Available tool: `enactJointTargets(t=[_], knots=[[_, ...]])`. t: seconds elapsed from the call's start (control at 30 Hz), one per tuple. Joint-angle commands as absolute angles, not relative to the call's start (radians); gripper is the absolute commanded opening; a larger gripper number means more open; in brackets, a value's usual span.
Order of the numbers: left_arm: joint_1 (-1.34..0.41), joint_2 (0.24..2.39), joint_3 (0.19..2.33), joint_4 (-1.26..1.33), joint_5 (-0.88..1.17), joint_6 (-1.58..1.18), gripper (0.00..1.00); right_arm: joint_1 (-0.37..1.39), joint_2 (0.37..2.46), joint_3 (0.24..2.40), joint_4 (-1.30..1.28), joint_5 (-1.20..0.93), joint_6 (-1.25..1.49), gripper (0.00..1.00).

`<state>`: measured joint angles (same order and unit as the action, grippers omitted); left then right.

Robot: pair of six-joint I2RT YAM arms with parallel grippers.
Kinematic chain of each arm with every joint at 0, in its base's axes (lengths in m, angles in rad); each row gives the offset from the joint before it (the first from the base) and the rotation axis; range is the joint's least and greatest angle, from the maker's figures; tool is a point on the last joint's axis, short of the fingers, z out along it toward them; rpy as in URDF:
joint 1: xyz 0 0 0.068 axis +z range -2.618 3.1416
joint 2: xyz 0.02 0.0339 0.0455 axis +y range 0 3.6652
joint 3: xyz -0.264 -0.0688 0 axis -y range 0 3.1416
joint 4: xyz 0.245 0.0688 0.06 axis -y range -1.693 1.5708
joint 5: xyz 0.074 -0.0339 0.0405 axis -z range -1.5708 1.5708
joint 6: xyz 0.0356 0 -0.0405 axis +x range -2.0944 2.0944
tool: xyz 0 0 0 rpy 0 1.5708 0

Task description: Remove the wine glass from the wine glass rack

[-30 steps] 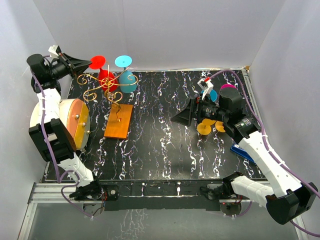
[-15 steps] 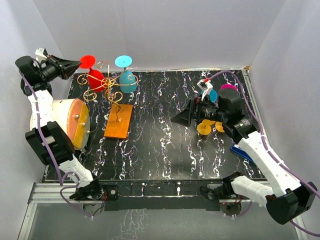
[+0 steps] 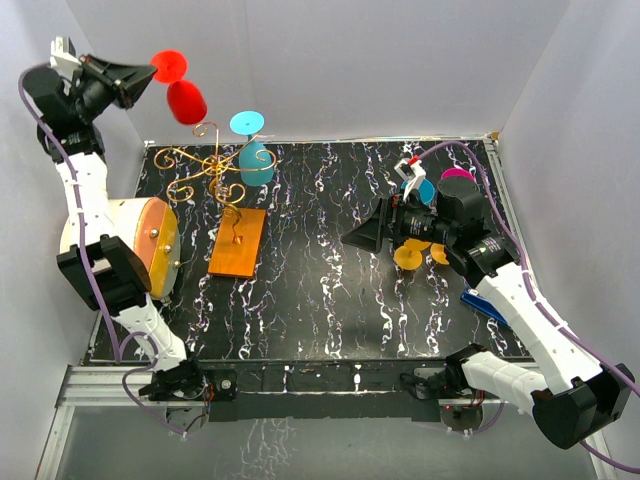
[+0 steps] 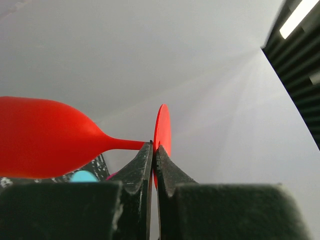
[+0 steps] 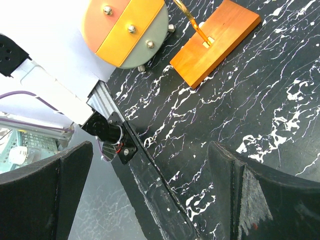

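Nearest to me, the right end effector point(image 3: 348, 238) hangs above the black marbled tabletop point(image 3: 330, 300), fingers spread wide, nothing between them. Its own camera shows this gap, and beyond it the orange wooden base of the wine glass rack point(image 5: 215, 40). From above one sees the whole rack, its gold scrolls at the far left, with a light blue glass point(image 3: 256, 160) hanging on it. Farther, high by the back wall, the left end effector point(image 3: 148, 68) holds the red wine glass point(image 3: 186, 100), apart from the rack. Its wrist camera shows what the top view hides: the jaws are closed tight on the round foot, just beside the thin stem.
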<state>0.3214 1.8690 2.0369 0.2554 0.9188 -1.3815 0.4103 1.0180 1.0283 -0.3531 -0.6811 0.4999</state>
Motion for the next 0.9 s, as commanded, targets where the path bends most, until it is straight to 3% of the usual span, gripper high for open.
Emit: enactJointTargets(t=[0.0, 0.37, 0.6, 0.87], knots=[[0.218, 1.812, 2.116, 0.432, 0.907, -1.451, 0.0, 0.414, 1.008, 1.035, -0.268, -0.669, 0.525, 0.98], [-0.029, 1.477, 1.767, 0.621, 0.78, -1.52, 0.0, 0.414, 1.03, 1.028, -0.126, -0.634, 0.647, 0.98], [-0.054, 1.26, 1.391, 0.958, 0.727, -1.82, 0.0, 0.414, 1.044, 1.029, 0.21, -0.62, 0.886, 0.98], [-0.056, 1.098, 1.17, 1.158, 0.741, -2.006, 0.0, 0.419, 1.106, 1.028, 0.591, -0.602, 1.136, 0.98]])
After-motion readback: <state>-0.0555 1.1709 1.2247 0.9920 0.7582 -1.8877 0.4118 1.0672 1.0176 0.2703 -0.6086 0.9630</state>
